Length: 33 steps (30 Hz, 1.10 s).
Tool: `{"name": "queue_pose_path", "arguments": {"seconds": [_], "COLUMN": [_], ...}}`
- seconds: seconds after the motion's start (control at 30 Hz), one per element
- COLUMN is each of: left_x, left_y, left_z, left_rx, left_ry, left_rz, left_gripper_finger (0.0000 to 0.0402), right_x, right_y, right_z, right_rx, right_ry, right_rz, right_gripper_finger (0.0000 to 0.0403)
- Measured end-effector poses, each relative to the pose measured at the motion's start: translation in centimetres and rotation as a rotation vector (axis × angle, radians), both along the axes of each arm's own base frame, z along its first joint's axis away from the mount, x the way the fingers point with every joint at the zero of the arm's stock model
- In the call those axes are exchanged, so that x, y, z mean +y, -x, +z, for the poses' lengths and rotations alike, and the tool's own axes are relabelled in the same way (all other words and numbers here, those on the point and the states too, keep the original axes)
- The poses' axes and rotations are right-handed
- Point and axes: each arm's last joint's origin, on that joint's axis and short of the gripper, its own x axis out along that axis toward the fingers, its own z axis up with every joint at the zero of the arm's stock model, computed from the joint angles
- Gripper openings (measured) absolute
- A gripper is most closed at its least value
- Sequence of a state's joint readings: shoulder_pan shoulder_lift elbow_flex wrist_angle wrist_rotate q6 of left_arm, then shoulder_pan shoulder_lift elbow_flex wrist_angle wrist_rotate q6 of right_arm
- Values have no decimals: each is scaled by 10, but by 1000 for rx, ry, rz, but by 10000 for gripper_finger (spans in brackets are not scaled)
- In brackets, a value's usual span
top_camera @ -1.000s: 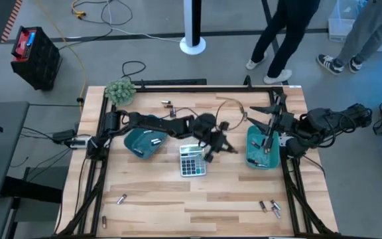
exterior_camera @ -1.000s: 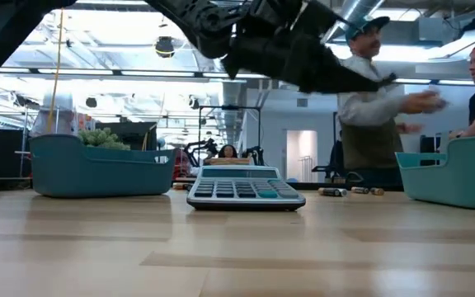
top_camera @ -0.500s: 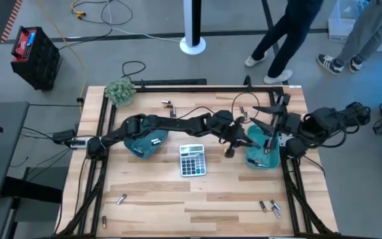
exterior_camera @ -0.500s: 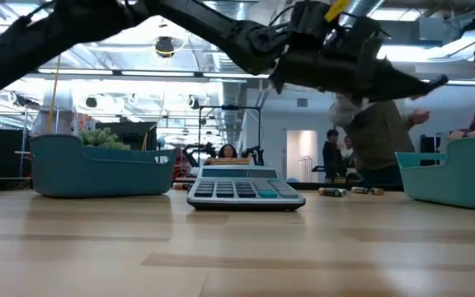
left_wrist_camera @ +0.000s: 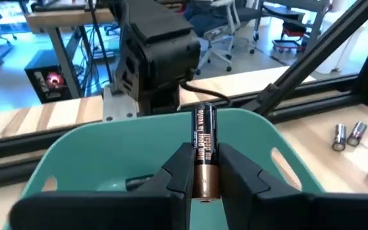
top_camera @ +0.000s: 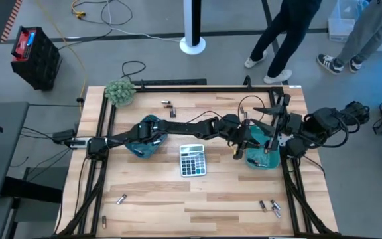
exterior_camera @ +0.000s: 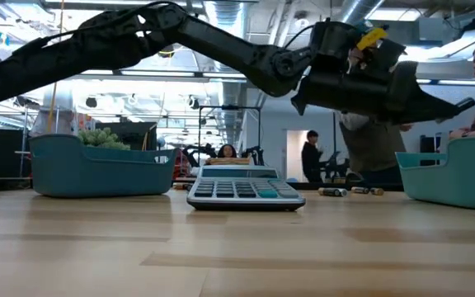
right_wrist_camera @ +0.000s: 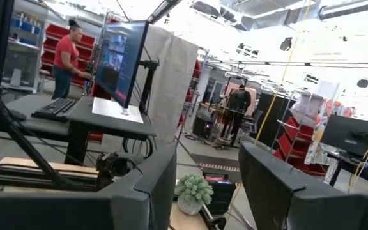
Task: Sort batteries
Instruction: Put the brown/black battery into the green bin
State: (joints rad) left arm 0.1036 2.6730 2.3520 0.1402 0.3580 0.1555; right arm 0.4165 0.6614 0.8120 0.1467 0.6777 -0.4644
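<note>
My left gripper (top_camera: pixel 239 149) reaches across the table to the left rim of the right-hand teal tray (top_camera: pixel 262 161) and is shut on a black-and-copper battery (left_wrist_camera: pixel 203 144). In the left wrist view the tray (left_wrist_camera: pixel 101 144) lies just below and ahead, with one battery (left_wrist_camera: pixel 137 183) on its floor. My right gripper (top_camera: pixel 261 116) hangs open above the same tray's far end, with nothing between its fingers (right_wrist_camera: pixel 152 185). Loose batteries lie on the wood at the far side (top_camera: pixel 169 106), near left (top_camera: pixel 121 198) and near right (top_camera: pixel 270 207). My left gripper pinches the battery's copper end (left_wrist_camera: pixel 203 177) between its two fingers. The fingers come nearly level from the table's left and lie along the battery, whose black end (left_wrist_camera: pixel 204 118) sticks out past the fingertips. The battery is lifted clear, over the tray.
A grey calculator (top_camera: pixel 192 160) lies mid-table, and a second teal tray (top_camera: pixel 144 141) sits under the left arm. A small green plant (top_camera: pixel 120 91) stands at the far left corner. People stand beyond the table's far edge (top_camera: pixel 277 40).
My left gripper has carried the battery from right of the calculator toward the table's right edge, to the right tray's rim, sinking a little and rolling about its own line. It has stayed shut on the battery.
</note>
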Motion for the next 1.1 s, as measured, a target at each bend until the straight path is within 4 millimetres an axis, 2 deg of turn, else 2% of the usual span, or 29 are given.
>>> {"name": "queue_pose_path", "arguments": {"seconds": [0.27,0.87,1.1], "left_x": [9,2,2], "left_y": [1,-1,0], "left_z": [1,9,5], "left_rx": [14,-71,-27], "left_ry": [11,8,29], "left_rz": [18,36,39], "left_gripper_finger": [43,43,43], "right_x": [0,0,0], "right_y": [0,1,1], "right_z": [0,2,2], "right_rx": [-5,-19,-20], "right_ry": [-5,-12,-12], "right_rz": [0,-2,-2], "right_gripper_finger": [185,185,185]}}
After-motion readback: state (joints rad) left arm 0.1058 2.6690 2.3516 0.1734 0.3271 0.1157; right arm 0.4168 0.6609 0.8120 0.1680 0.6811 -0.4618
